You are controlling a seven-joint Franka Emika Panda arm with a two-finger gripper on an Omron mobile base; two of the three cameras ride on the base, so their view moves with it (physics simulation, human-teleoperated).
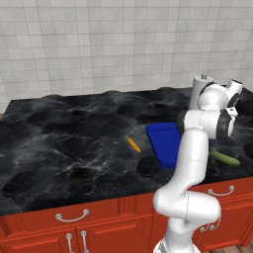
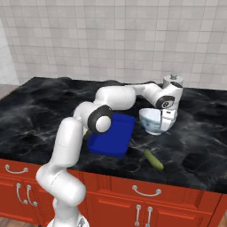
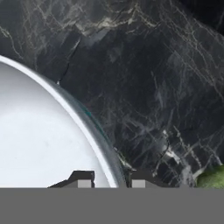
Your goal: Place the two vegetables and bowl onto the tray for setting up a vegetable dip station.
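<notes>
A: Claw [image 3: 107, 181] state?
B: Pinched narrow on the rim of the round white bowl with faint blue pattern [image 2: 152, 120]. In the hand view one dark fingertip [image 3: 83, 178] is inside the wall, the other outside, rim between them.
A: Bowl position?
B: On the black marble worktop [image 2: 40, 115], just right of the flat bright blue rectangular tray [image 2: 113, 135], toward the right part of the worktop. Not on the tray. The claw grips the bowl's right side from above.
A: Vegetables?
B: Slender dark green cucumber [image 2: 153, 159] lies on the worktop near the front edge, in front of the bowl and off the tray's front right corner. Apart from the claw. Small orange carrot tapering to a point [image 1: 133, 144] lies on the worktop left of the tray, well apart from the claw.
A: Anything else?
B: Tall white cylinder roll [image 1: 198, 89] upright behind the bowl, near the back edge.
</notes>
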